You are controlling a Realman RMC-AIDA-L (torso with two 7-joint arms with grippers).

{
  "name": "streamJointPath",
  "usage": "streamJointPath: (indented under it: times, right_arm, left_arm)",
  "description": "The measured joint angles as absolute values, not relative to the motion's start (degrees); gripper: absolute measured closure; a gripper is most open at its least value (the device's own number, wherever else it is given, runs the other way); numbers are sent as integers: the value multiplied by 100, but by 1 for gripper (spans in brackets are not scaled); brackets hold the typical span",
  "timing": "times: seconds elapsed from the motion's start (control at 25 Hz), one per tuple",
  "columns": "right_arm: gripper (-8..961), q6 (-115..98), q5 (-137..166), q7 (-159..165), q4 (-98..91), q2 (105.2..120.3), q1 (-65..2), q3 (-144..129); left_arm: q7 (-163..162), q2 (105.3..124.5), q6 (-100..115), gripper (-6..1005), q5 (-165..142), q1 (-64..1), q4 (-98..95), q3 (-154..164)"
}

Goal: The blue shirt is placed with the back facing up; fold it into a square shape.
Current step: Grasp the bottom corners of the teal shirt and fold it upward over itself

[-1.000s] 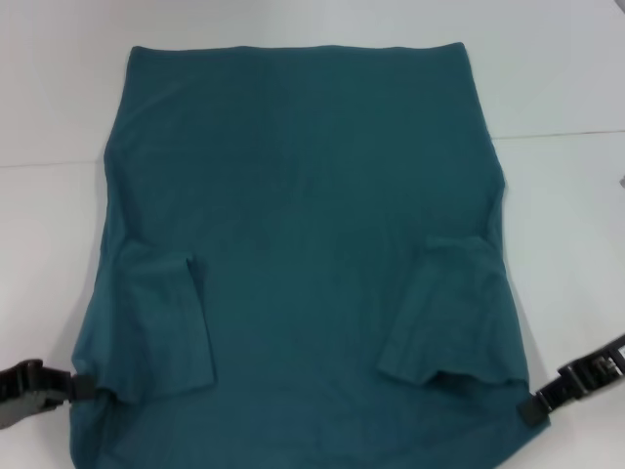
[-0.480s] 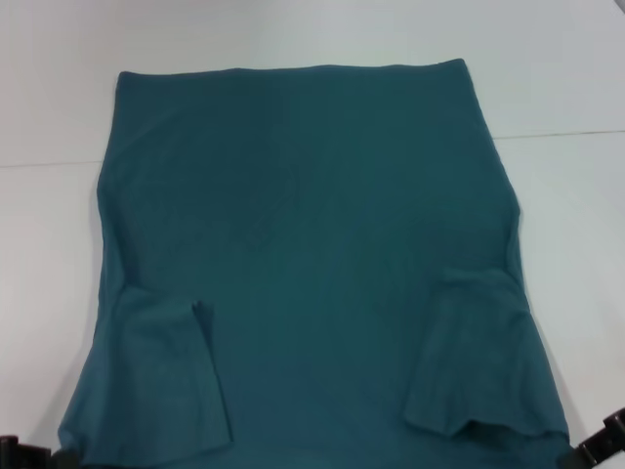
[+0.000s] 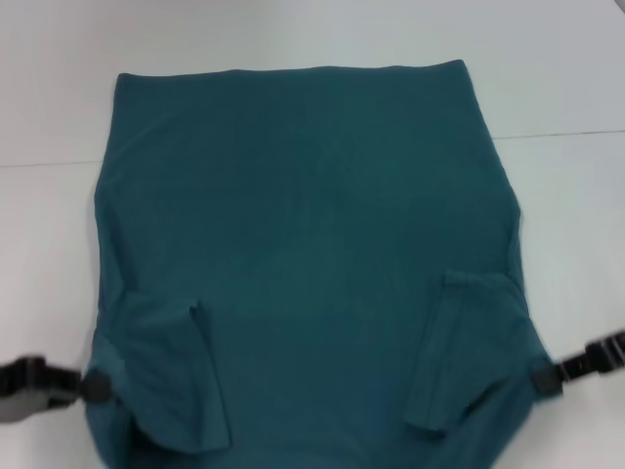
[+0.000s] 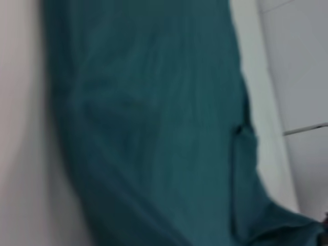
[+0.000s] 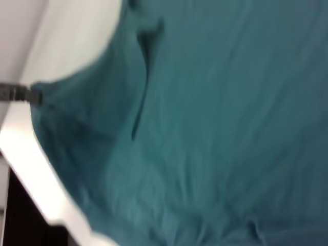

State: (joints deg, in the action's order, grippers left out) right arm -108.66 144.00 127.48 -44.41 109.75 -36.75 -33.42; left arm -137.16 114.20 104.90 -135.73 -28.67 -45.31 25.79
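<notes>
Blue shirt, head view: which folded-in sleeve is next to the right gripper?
The sleeve flap on the blue shirt's right side; the right gripper pinches the edge beside it. The other sleeve flap lies by the left gripper.

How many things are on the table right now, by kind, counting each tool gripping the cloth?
Blue shirt: 1, far part flat and near end lifted, with both sleeves folded in on top
Tools: 2, left tool and right tool, each shut on a near side edge of the shirt
White table: 1
Total: 4
</notes>
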Motion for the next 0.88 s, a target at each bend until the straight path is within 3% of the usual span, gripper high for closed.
streamJointPath:
  times: [0.28, 0.56, 0.72, 0.88]
  right_arm:
    - [911, -9990, 14030, 13137, -4398, 10850, -3771, -2891]
    - [911, -8939, 13519, 13407, -4284, 10829, -3859, -2788]
    - [910, -8208, 13523, 13503, -4027, 10931, -4070, -2912]
    - [910, -7226, 13541, 13578, -3815, 11121, -4153, -3367]
  left_arm:
    - [-14303, 11231, 9774, 998, -13513, -3488, -4192, 2574]
    - [-14606, 11003, 8658, 999, -13620, -4046, -3601, 2710]
    - [-14795, 11028, 7998, 999, -13652, -4267, -3531, 3188]
    - [-14987, 11217, 7067, 999, -13655, -4367, -3455, 3866]
